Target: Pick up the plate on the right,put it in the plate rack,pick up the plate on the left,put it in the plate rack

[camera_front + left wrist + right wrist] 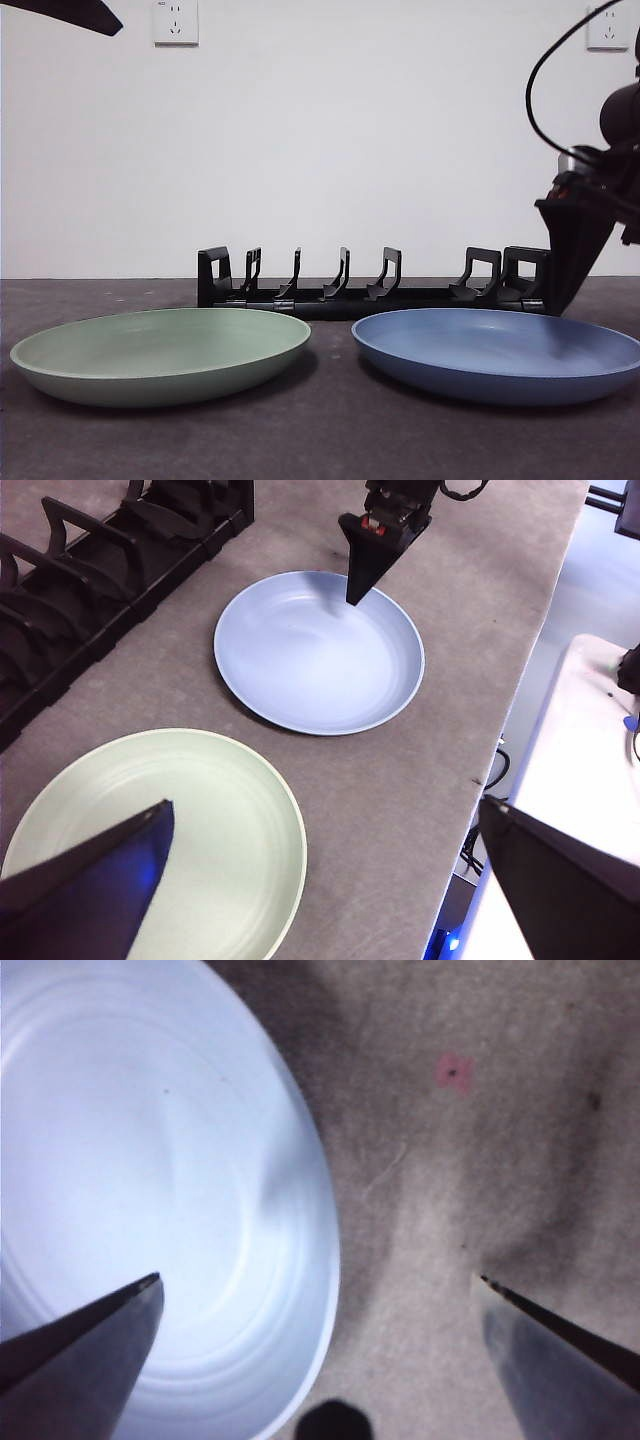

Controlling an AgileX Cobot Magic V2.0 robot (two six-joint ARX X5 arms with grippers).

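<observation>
The right claw (pixel 318 1285) is hanging wide open and empty over the right rim of the blue plate (pixel 497 352), one jaw above the dish and one above the grey table (pixel 330 440). The left claw (pixel 325 815), also open and empty, is waiting high over the green plate (pixel 160 352). The black rack (pixel 372 285) is standing behind both plates, before a white wall (pixel 350 130) with sockets (pixel 175 22).
</observation>
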